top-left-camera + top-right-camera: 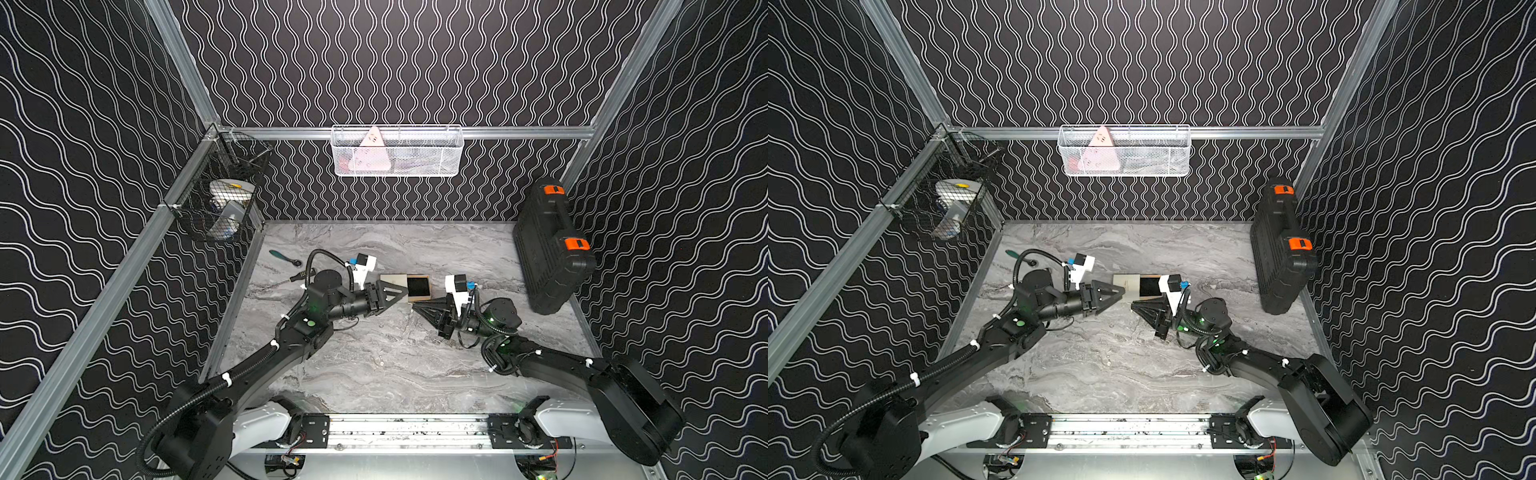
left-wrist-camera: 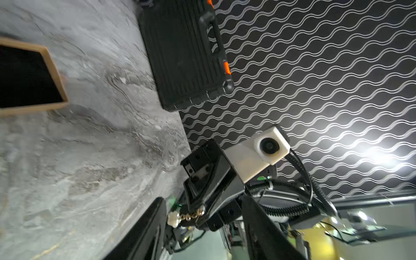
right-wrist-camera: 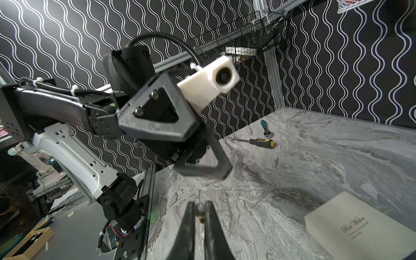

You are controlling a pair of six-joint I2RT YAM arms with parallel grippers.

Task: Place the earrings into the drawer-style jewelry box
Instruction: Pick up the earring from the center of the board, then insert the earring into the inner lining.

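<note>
The right fingers (image 3: 188,225) are pressed together on one earring (image 2: 173,219). The left wrist view shows a white flower-shaped bead on a short gold chain hanging from their tips. The right wrist view gives only a blurred metal ball and a thin post between them. The left fingers (image 2: 144,231) stand spread with nothing between them. In both top views one tip overlaps the sleeve's near corner; whether it touches cannot be told. The jewelry box (image 1: 395,280) lies mid-counter (image 1: 374,374) between the two arms. It has a cream-white sleeve (image 3: 351,227) with small dark script on top, cut off at the frame's edge. Its tan tray (image 2: 29,76), lined black, stands out on the side toward the right arm. The lining is perhaps bare, but too dark to be sure. Counted: two earrings, one box, one screwdriver (image 3: 262,142), one ratchet (image 3: 265,130), and one black case (image 1: 548,249) with two orange latches.
</note>
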